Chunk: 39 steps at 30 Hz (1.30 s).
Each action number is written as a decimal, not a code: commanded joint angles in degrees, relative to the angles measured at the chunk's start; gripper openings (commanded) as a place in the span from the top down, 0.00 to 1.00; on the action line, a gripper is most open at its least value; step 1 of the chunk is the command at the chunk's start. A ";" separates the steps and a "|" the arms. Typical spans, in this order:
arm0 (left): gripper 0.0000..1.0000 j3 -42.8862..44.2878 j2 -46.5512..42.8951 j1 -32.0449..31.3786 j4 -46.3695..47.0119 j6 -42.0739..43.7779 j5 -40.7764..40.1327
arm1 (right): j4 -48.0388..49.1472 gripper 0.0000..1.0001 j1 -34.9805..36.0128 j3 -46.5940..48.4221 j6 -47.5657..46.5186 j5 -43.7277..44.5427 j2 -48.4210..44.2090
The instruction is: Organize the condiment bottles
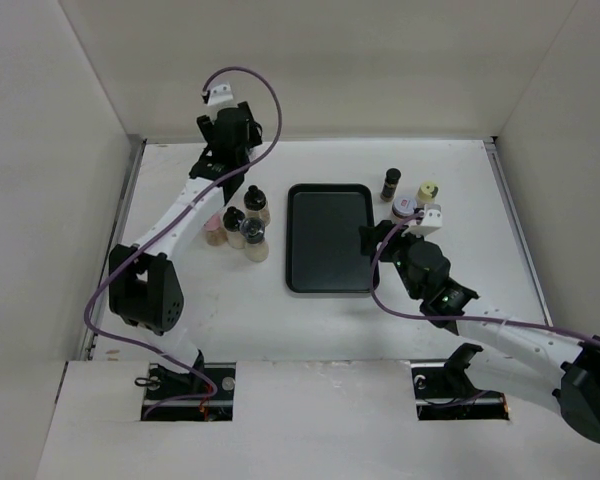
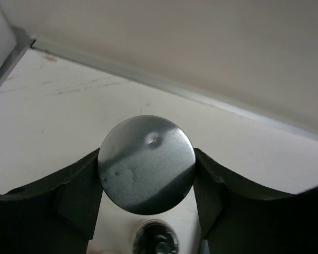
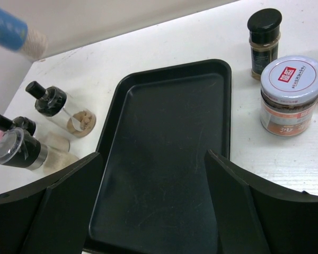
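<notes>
The black tray [image 1: 327, 238] lies mid-table with nothing on it. The right gripper [image 3: 152, 203] hangs over its right edge, fingers spread wide and holding nothing. At the far left, the left gripper [image 2: 147, 177] pinches a grey-capped bottle [image 2: 147, 165] by the cap; its body is hidden. The purple-white jar [image 3: 291, 95] and two smaller bottles stand right of the tray. A cluster of four bottles [image 1: 233, 220] stands left of it. All look hard, smooth and light. The tall ones probably tip easily, so a low grip on the body suits.
</notes>
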 commanded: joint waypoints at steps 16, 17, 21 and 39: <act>0.66 4.04 7.42 -16.78 7.92 1.88 3.41 | 4.46 0.16 -0.67 0.99 -0.03 0.40 -1.84; 0.66 4.13 8.38 -16.96 8.01 1.88 3.41 | 4.46 0.16 -0.93 0.90 0.06 0.40 -2.02; 0.66 2.99 10.05 -17.40 8.97 1.88 3.15 | 4.46 0.16 -1.11 0.81 0.06 0.40 -2.37; 0.23 -1.76 10.16 -17.49 10.56 1.44 3.41 | 4.46 0.14 -1.38 0.90 0.23 0.14 -1.49</act>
